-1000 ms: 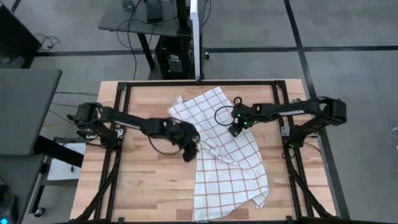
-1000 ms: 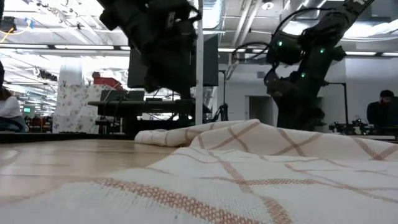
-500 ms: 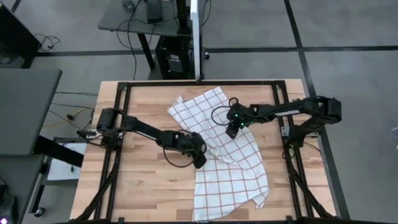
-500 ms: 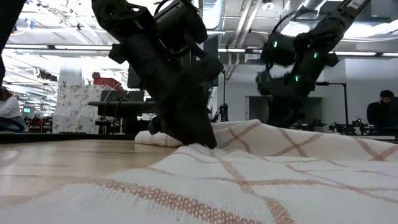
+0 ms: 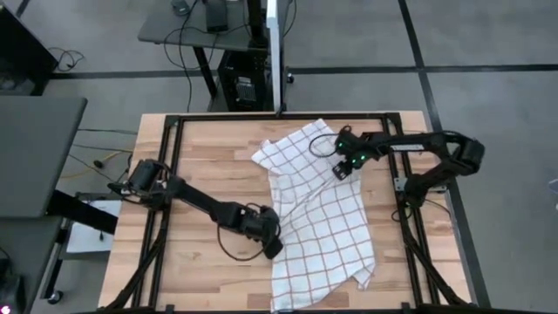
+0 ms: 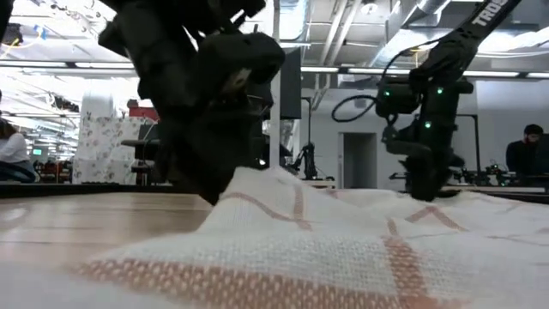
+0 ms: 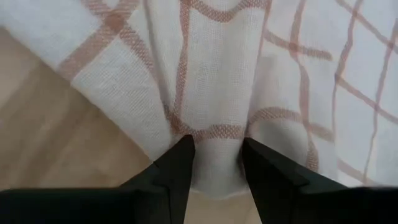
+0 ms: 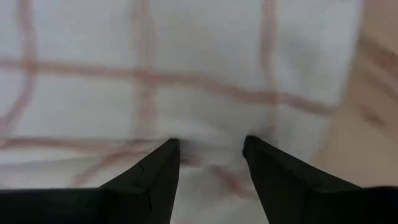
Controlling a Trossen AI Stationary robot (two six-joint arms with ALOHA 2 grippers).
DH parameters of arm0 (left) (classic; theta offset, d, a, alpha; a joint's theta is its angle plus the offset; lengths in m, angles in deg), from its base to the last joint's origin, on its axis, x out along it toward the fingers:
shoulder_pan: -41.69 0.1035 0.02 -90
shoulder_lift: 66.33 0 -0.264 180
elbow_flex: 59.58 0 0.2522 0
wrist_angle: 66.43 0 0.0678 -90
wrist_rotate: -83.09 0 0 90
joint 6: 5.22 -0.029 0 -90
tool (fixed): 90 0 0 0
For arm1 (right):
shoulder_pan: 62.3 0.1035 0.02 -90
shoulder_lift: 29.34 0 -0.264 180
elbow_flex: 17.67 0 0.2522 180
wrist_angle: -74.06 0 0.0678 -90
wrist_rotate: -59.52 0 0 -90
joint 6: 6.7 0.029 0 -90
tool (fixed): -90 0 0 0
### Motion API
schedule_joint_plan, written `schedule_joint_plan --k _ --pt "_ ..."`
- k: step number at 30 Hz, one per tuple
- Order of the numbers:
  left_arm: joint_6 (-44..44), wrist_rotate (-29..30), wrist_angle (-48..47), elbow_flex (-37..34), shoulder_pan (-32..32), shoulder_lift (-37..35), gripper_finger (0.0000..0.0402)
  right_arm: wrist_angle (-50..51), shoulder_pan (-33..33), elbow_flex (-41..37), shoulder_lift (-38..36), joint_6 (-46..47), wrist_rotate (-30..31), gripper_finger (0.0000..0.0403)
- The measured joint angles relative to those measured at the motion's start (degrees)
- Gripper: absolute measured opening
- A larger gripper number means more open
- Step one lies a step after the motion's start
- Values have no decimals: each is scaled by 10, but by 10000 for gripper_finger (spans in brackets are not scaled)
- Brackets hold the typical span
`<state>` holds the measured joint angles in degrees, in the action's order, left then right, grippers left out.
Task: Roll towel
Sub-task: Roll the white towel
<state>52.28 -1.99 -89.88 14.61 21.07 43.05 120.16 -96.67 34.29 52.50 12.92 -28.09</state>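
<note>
One checked towel lies on the one wooden worktop. Two dark arms reach over that worktop, each ending in one pincer: the left pincer at the towel's near-left edge, the right pincer at the towel's far-right part (two pincers in all, each with a fold of cloth between its two fingers). Beyond the worktop, two people show in the room.

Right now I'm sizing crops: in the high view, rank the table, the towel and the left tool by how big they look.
1. Table, largest.
2. Towel, covering part of it.
3. Left tool, smallest, at the towel's left edge.
</note>
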Motion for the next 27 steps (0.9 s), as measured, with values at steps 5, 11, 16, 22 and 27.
schedule_joint_plan --k 5,11,16,22,27 --pt "1 -7 -10 -3 8 -26 127 -21 -13 1 -55 -15 -43 180" --pt "-40 -1 -40 -3 50 -119 127 -55 13 11 -130 16 -73 180" --pt "-83 35 -178 -3 96 -202 127 -94 112 11 -148 63 -99 180" --pt "-154 54 -338 -20 186 -224 127 -132 217 11 -91 125 -51 180" --pt "-225 -73 -180 -79 287 -219 141 -159 236 11 -36 198 -36 180"
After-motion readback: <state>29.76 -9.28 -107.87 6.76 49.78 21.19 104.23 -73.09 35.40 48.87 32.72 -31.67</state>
